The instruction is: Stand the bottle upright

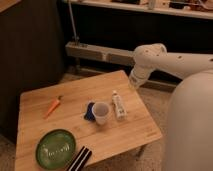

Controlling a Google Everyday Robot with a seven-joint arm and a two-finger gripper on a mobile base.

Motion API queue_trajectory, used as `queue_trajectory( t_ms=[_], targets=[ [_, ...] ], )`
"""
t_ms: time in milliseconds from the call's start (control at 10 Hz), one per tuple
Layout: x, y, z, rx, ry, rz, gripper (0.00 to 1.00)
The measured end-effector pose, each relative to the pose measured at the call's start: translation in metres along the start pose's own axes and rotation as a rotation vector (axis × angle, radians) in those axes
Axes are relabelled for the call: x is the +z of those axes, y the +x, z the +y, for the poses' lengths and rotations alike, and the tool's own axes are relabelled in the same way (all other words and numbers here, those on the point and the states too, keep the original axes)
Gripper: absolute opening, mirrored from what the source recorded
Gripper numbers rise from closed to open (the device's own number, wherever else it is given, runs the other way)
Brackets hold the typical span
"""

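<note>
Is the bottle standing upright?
No, the bottle lies flat beside the cup; the gripper hovers by the table's far edge.

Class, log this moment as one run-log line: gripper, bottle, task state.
gripper: by far-right edge of table, apart from bottle | bottle: lying flat beside cup | task: not yet upright

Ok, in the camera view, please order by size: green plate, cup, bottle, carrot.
1. green plate
2. cup
3. bottle and carrot look alike, so unranked.
The claw hangs over the table's far edge, beyond the bottle.
</note>
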Motion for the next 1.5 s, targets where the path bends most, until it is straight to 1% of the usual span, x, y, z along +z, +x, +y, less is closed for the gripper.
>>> queue_trajectory(
  t_ms=[1100, 1200, 1300, 1400, 1500],
  targets=[
    [-0.001, -0.002, -0.001, 0.002, 0.002, 0.0, 0.03],
    [-0.005, -0.007, -0.005, 0.019, 0.014, 0.006, 0.01],
    [-0.009, -0.021, -0.01, 0.031, 0.013, 0.005, 0.01],
    [-0.015, -0.038, -0.016, 0.044, 0.007, -0.007, 0.04],
    [-0.023, -0.062, -0.028, 0.053, 0.001, -0.027, 0.15]
  ],
)
